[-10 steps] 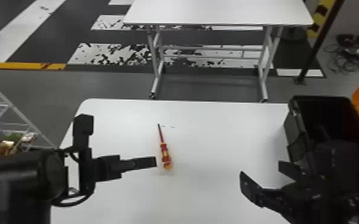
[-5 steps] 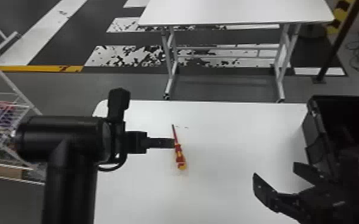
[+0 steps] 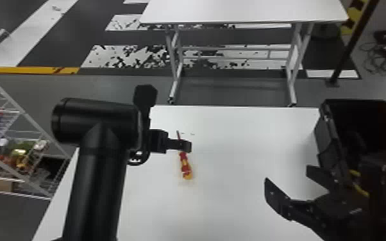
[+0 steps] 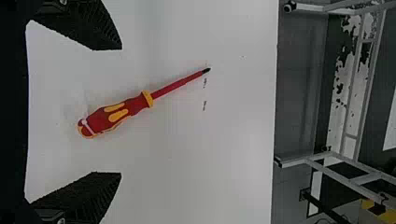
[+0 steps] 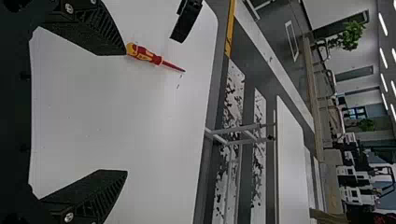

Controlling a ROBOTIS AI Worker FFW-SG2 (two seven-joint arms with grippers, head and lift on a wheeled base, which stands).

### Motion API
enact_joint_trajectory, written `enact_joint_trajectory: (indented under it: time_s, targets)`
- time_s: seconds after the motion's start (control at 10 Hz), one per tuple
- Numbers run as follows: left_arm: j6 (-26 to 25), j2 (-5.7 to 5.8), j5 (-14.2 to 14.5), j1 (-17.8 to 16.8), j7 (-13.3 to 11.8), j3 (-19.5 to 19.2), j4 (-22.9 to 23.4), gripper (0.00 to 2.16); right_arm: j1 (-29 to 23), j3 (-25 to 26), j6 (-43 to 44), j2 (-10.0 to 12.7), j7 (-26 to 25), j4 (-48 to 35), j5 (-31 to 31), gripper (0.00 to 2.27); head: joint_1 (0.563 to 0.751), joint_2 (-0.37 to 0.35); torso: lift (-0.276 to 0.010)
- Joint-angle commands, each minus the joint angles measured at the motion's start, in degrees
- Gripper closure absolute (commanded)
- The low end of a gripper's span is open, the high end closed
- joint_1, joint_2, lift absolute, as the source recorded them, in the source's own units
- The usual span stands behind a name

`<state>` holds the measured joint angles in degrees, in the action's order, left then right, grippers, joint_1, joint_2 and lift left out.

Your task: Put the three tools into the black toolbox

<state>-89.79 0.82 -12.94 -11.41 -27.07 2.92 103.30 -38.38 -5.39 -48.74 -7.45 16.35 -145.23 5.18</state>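
head view: the left robot gripper with two flat black fingers [image 3: 187, 146] has swung forward and inward; a second ago its tip was beside the handle of the red-and-yellow screwdriver with a slim red shaft [image 3: 185, 166], and now it crosses in front of the shaft. the screwdriver hasn't shifted on the smooth white tabletop [image 3: 240, 160]. so this looks like lining up for a grasp, with the pick still to come. the right robot gripper with matching black fingers [image 3: 288, 174] is parked, spread wide, near the open black plastic toolbox [image 3: 329, 141]. this being the only loose tool i can see on the table, the other two may already be boxed, but the dark inside doesn't let me tell.

left wrist view: the left gripper is wide and empty, the handle's end lying in the gap between its fingers, touching neither. it likely needs to drop, then close on the handle; the slant could make the tool twist as it's squeezed.

right wrist view: the right gripper is wide too, with nothing held.
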Motion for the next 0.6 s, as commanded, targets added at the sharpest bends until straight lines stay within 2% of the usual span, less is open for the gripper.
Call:
enact_joint_trajectory:
  time_s: [0.0,0.2,0.4,0.5]
  targets:
    - [-0.24,-0.96,0.64,-1.16,3.25,-0.29,-2.84,0.03,0.06,0.12,0.96,-0.02,0.44,0.47,0.01,0.10,0.695,0.104,-0.051]
    - [-0.24,-0.96,4.94,-1.16,9.41,-2.40,-4.24,0.05,0.06,0.38,1.49,-0.02,0.97,0.47,0.10,0.10,0.695,0.118,-0.051]
    - [-0.24,-0.96,9.69,-1.16,13.19,-4.51,-5.65,0.08,-0.03,0.55,1.49,-0.37,1.23,0.47,0.10,0.10,0.695,0.135,-0.051]
    - [-0.24,-0.96,10.83,-1.16,14.33,-5.30,-5.74,0.08,-0.03,0.82,1.49,-0.37,1.76,0.47,0.27,0.10,0.695,0.136,-0.051]
